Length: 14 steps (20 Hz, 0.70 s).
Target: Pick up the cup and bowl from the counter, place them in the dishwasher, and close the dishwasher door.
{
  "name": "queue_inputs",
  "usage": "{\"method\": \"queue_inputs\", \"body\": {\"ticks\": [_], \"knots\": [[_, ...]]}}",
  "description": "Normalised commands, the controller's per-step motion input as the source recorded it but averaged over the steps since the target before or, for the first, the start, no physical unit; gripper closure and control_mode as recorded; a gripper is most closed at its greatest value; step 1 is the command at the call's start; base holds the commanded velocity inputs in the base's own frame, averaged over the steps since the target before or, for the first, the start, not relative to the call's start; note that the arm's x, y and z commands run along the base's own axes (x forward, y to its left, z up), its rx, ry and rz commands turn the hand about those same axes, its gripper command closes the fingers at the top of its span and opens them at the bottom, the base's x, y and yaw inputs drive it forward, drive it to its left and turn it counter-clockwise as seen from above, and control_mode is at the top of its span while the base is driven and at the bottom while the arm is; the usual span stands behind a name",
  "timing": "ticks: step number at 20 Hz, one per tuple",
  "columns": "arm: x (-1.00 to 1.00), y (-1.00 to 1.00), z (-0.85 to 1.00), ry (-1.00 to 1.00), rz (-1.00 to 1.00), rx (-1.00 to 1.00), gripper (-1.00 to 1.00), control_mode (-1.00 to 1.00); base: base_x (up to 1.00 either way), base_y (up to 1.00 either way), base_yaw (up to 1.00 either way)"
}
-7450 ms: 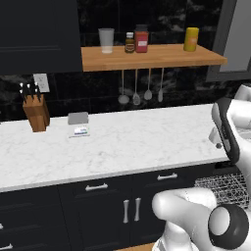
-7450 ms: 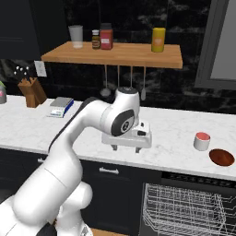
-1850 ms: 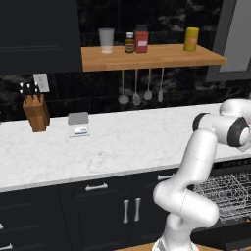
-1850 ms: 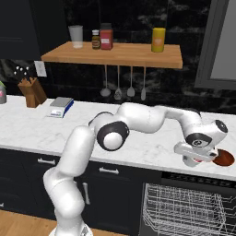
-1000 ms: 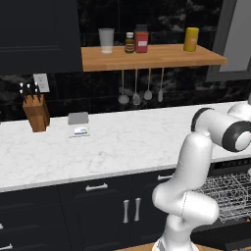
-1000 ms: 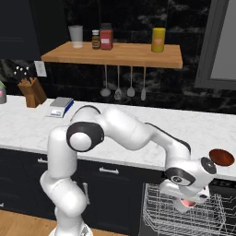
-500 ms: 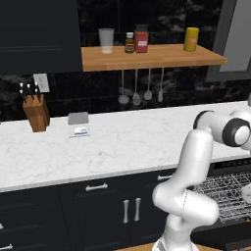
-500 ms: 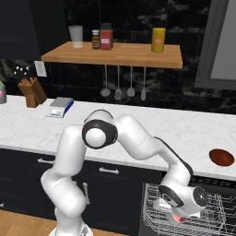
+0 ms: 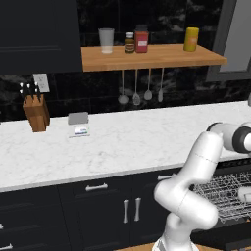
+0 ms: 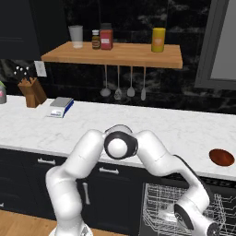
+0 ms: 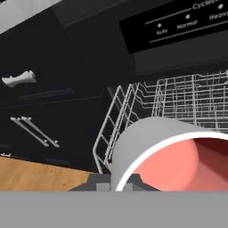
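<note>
Marble table (image 10: 41, 126) spans both base views above dark cabinets, well above the fingers, which work low at the open dishwasher (image 10: 161, 203). White arm (image 10: 152, 159) bends from its base down over the table edge and into the dishwasher opening, its hand low at the front of the wire rack (image 11: 178, 100). Wire rack, grey metal, stands just beyond the fingers in the hand view, under the black control panel (image 11: 178, 24) with its white labels. Wooden shelf (image 10: 115, 54) hangs far above the fingers, carrying a tumbler, jars and a yellow canister. Bowl (image 10: 221, 157), dark red-brown, sits on the table near its right end, above and to the right of the fingers. Cup (image 11: 164, 156), white with a pink-red inside, lies directly ahead of the fingers, its mouth turned toward the camera, over the near corner of the rack. Fingers (image 11: 116, 182) show just beneath the cup's wall; they pinch it.
</note>
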Motion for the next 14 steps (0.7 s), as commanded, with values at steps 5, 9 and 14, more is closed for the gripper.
{"method": "queue_inputs", "body": {"ticks": [5,9,14], "knots": [[0.36,0.0,-0.35,-0.09,0.0,0.0,1.0,-1.0,0.0,0.0,0.0],[0.41,0.0,-0.37,0.0,0.0,0.0,1.0,-1.0,0.0,0.0,0.0],[0.34,0.0,-0.41,0.01,0.0,-0.02,1.0,-1.0,0.0,0.0,0.0]]}}
